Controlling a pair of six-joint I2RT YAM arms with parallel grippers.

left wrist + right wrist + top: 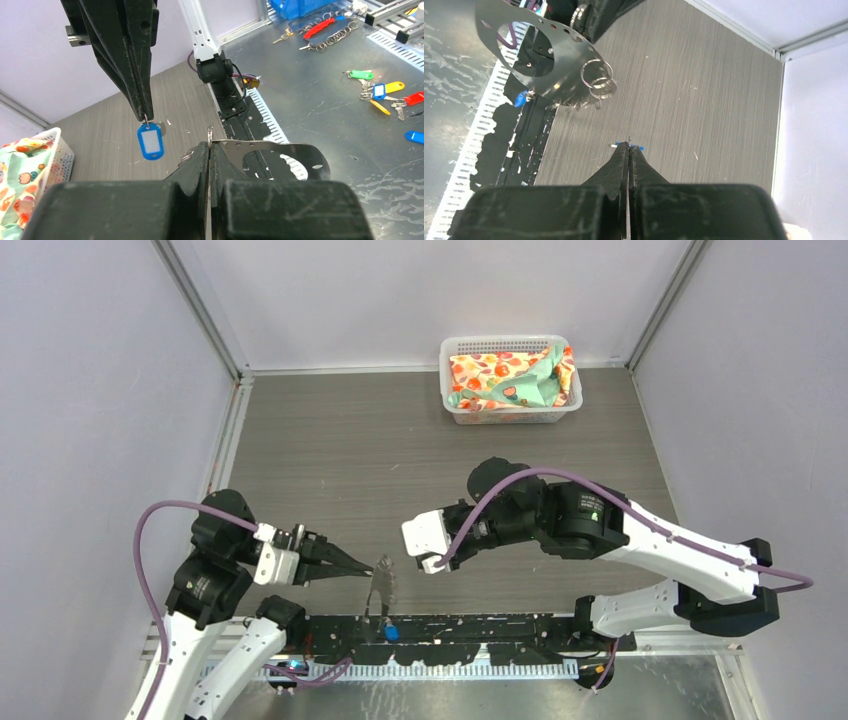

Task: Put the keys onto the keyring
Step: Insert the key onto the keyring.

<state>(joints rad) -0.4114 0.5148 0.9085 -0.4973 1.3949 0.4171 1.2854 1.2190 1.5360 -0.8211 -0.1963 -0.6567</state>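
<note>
the left gripper is reaching in from the left with its jaws pressed together on the near edge of the keyring, holding it up above the grey wood-grain table. in its own wrist view the left gripper is pinching the rim, and the keyring is showing as a flat shiny metal loop stretching off to the right, with a wide opening in the middle. a bit of thin ring is sticking up right at the fingertips. from the right wrist view the keyring is tilting, with tiny holes running along its rim and a few small rings dangling from its lower edge.

the right gripper is coming down from above with its jaws closed, gripping the little metal loop of a key, which is hanging straight down. the key's blue head is looking like a tag with a pale window. in its own view the right gripper is closed, with slivers of the blue key peeking out on either side. the key is hanging near the keyring, beside the left fingertips, but not touching it.

a second key is lying on the black rail at the near edge, too small to make out beyond its blue colour.

a white basket holding a flowery cloth is sitting at the far side of the table. several coloured tags are lying on the metal surface beyond the rail.
</note>
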